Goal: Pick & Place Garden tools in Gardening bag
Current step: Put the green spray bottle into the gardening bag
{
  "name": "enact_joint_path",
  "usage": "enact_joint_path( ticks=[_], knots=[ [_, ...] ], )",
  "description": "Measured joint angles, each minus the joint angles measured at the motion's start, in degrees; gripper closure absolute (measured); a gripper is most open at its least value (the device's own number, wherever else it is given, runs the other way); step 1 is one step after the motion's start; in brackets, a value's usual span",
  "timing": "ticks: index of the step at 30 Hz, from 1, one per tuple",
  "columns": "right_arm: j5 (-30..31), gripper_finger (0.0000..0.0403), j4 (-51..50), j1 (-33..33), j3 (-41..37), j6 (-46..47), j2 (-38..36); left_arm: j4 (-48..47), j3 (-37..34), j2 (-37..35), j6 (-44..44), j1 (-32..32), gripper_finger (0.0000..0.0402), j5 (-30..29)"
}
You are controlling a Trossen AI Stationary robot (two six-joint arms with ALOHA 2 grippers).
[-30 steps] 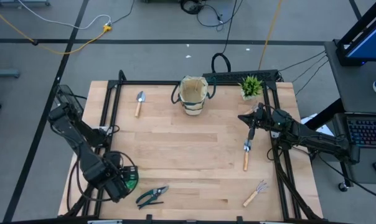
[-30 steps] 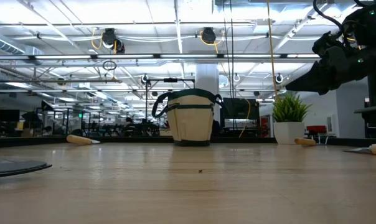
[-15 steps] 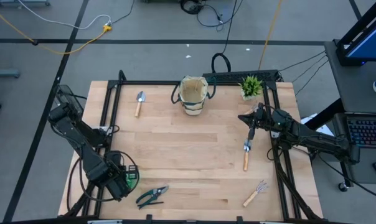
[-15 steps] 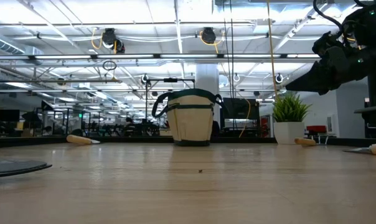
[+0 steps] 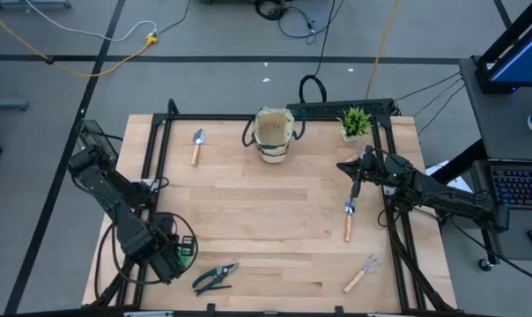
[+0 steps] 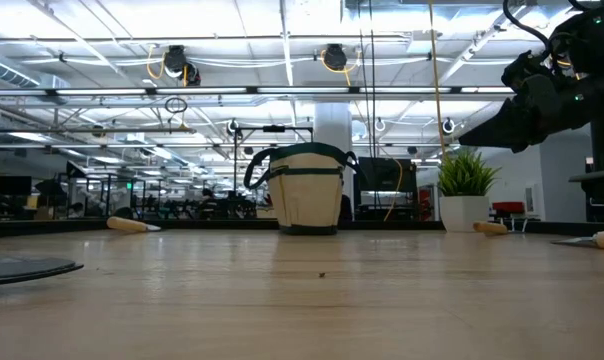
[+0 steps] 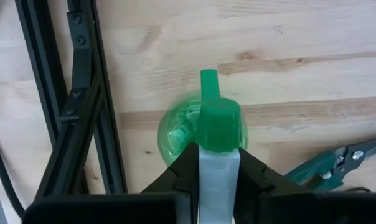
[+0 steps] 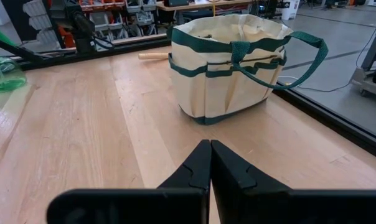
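The green spray bottle (image 7: pixel 220 121) stands upright near the table's front left corner (image 5: pixel 186 251), with my left gripper (image 7: pixel 219 177) shut on it from above. The pruning shears (image 5: pixel 215 277) lie just right of it. One trowel (image 5: pixel 196 145) lies at the far left, another trowel (image 5: pixel 349 220) at the right, and the hand rake (image 5: pixel 361 274) at the near right. The beige gardening bag (image 5: pixel 273 134) stands at the far middle. My right gripper (image 8: pixel 210 163) is shut on nothing, above the table near the right trowel (image 5: pixel 355 179), facing the bag (image 8: pixel 228 68). My left gripper pinches a white part at the spray bottle's head (image 7: pixel 219 163) between its two fingers, right behind the green nozzle cap. The fingers (image 7: pixel 183 171) come from above, pointing down. The bottle stands upright, its round body (image 7: pixel 175 132) showing below the cap.
A small potted plant (image 5: pixel 355 121) stands at the far right corner. A black metal frame (image 7: pixel 82 112) runs along the table's left side, close to the bottle, and another runs along the right side (image 5: pixel 391 220). Bare wood lies across the table's middle (image 5: pixel 266 207).
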Motion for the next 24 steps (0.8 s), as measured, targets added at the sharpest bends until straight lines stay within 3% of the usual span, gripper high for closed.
enact_joint_path(
  ticks=[10,17,24],
  knots=[
    [0.00,0.0403,0.02,0.00,0.00,0.01,0.00,0.35,4.57,-3.21,10.19,0.64,0.0348,-8.63],
    [0.00,0.0403,0.02,0.00,0.00,-0.01,-0.01,6.83,5.21,-4.82,26.27,4.02,0.0348,-14.29],
    [0.00,0.0403,0.00,0.00,0.00,0.01,0.00,20.13,5.23,-4.85,47.59,8.39,0.0348,-16.50]
  ],
)
